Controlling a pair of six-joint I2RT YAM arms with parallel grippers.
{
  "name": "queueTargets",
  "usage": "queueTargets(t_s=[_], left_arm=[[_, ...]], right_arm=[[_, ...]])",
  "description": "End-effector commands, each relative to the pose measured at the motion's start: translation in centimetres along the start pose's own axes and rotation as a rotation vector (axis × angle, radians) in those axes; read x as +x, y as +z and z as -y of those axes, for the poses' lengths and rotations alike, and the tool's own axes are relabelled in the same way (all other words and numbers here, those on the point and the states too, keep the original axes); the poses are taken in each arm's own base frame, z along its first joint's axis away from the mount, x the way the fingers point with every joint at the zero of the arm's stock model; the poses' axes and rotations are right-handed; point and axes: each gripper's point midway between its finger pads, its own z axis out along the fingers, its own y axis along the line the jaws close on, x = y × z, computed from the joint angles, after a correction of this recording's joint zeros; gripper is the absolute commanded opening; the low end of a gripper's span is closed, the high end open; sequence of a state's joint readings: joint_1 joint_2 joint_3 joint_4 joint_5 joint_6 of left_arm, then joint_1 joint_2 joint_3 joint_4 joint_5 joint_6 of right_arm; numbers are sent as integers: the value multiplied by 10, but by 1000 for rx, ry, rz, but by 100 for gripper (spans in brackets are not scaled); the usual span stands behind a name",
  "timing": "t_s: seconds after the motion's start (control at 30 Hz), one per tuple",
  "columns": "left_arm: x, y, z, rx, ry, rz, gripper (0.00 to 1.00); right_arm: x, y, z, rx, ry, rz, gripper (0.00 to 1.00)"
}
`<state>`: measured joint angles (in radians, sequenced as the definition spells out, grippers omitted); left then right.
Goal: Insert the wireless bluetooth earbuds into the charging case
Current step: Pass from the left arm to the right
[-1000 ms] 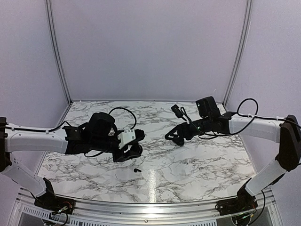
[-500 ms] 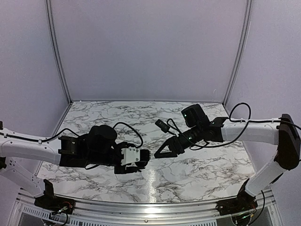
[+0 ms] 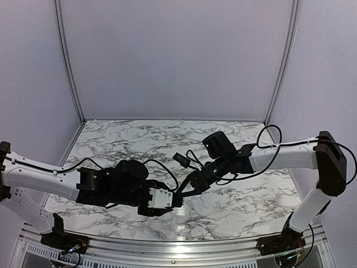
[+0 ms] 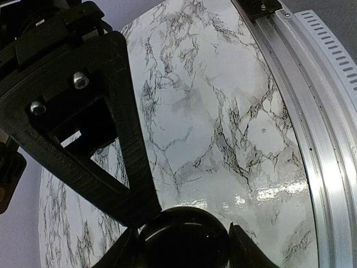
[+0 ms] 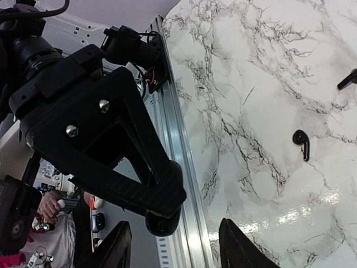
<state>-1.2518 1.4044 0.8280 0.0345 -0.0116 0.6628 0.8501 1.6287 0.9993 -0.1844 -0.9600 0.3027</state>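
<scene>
Black charging case (image 4: 184,231) sat clenched in the left gripper (image 4: 178,248); the right gripper (image 5: 175,245), spread open at two o'clock, might knock it loose.

Glossy black case (image 4: 184,237) cropped at bottom, black piece (image 5: 348,79) cropped right

white marble-patterned table (image 3: 240,202) with grey veins, glossy, a glare patch near the front, silver metal rail (image 4: 319,139) along its near edge, one small black earbud (image 5: 302,143) lying on the bare surface, another black piece (image 5: 348,80) cut off at the right wrist view's edge
</scene>
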Motion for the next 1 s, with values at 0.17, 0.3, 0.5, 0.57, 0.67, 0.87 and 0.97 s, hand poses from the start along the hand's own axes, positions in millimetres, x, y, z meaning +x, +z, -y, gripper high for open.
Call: queueTargets(t_s=[0.17,0.3,0.5,0.57,0.67,0.87,0.97], left_arm=[[-7,4,0,-7,47,-20,26],[-8,4,2,-8,54,-23,26],[-5,4,-2,-30,52,-42,26],[-3,3,-3,-42,47,-50,28],[-1,2,-9,-76,28,-64,34],[1,-11,-23,-169,-25,-52,59],[-4,-29,-36,-248,-66,3,72]], right_arm=[[-7,25,-17,-70,-34,-22,46],[-7,27,-15,-66,-32,-24,34],[-9,27,-13,-60,-25,-14,16],[-9,27,-13,-60,-27,-10,11],[-12,26,-15,-62,-34,-4,8],[-16,22,-17,-51,-49,20,6],[-24,13,-18,-48,-63,59,5]])
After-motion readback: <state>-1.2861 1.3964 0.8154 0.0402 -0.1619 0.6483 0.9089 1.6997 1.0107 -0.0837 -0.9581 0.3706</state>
